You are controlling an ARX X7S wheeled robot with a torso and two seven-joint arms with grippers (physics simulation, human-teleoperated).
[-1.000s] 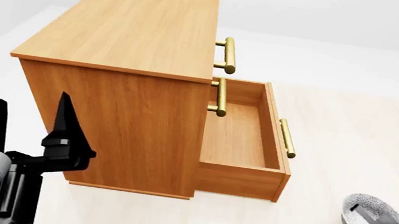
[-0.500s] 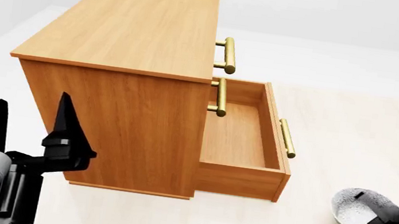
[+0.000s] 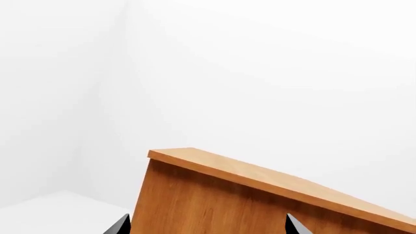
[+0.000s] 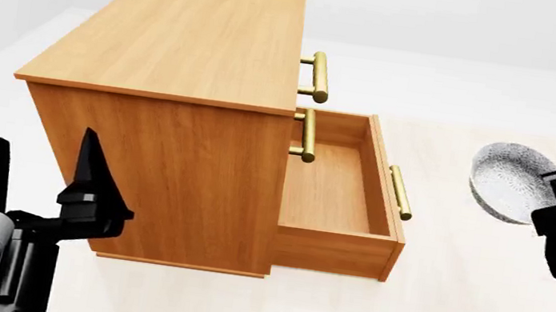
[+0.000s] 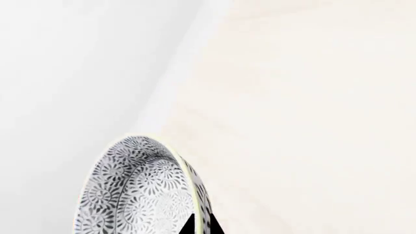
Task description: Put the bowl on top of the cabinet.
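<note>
The speckled bowl [image 4: 509,182] hangs tilted in the air to the right of the cabinet [image 4: 180,42], level with its open drawer. My right gripper [image 4: 553,189] is shut on the bowl's rim. In the right wrist view the bowl [image 5: 133,195] stands on edge, its rim pinched between the two dark fingertips [image 5: 184,228] of the right gripper [image 5: 200,227]. My left gripper [image 4: 43,148] stands open at the lower left, in front of the cabinet's side panel. The left wrist view shows that panel and the top edge of the cabinet [image 3: 260,204] beyond the spread left gripper [image 3: 208,227].
The cabinet's lowest drawer [image 4: 331,183] is pulled out towards the right, with nothing showing inside it. Brass bar handles [image 4: 317,76] stick out on that side. Pale floor [image 4: 473,311] surrounds the cabinet, and white walls stand behind it.
The right gripper has risen with the bowl from low near the floor at the lower right to beside the open drawer. The left arm has not moved.
</note>
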